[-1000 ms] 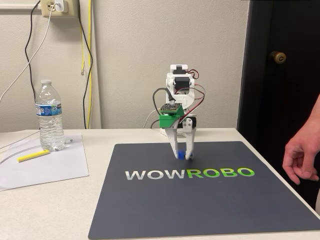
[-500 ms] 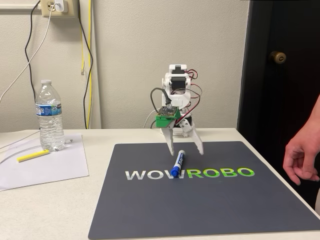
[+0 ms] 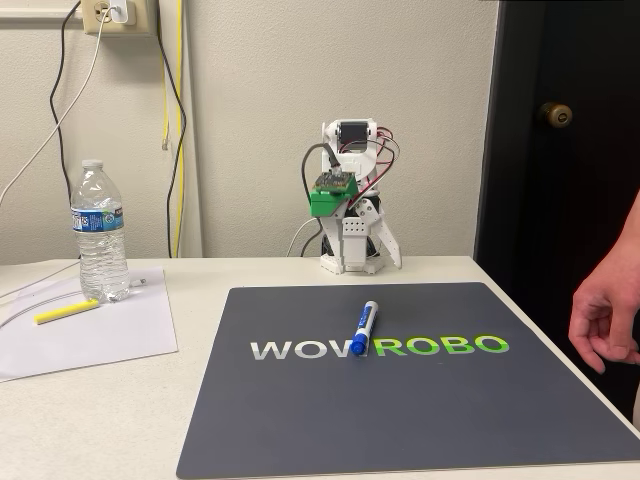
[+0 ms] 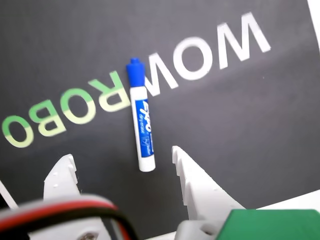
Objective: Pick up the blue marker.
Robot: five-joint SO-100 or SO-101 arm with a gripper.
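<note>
The blue marker (image 3: 361, 328), white-barrelled with a blue cap, lies flat on the dark mat (image 3: 400, 410) across the "WOWROBO" lettering, cap toward the camera in the fixed view. My gripper (image 3: 362, 250) is drawn back over the arm's base at the mat's far edge, well behind the marker. In the wrist view the gripper (image 4: 121, 153) is open, its two white fingers (image 4: 192, 180) spread with nothing between them. The blue marker (image 4: 142, 127) lies just beyond the fingertips, its bare end nearest them, untouched.
A water bottle (image 3: 100, 232) stands at the left on a white sheet (image 3: 110, 335), with a yellow highlighter (image 3: 67, 311) beside it. A person's hand (image 3: 603, 318) hangs at the table's right edge. Cables run down the back wall.
A second ago the gripper stood down on the mat around the marker. It has since opened, lifted and pulled back to the base, and the marker now lies flat on the mat.
</note>
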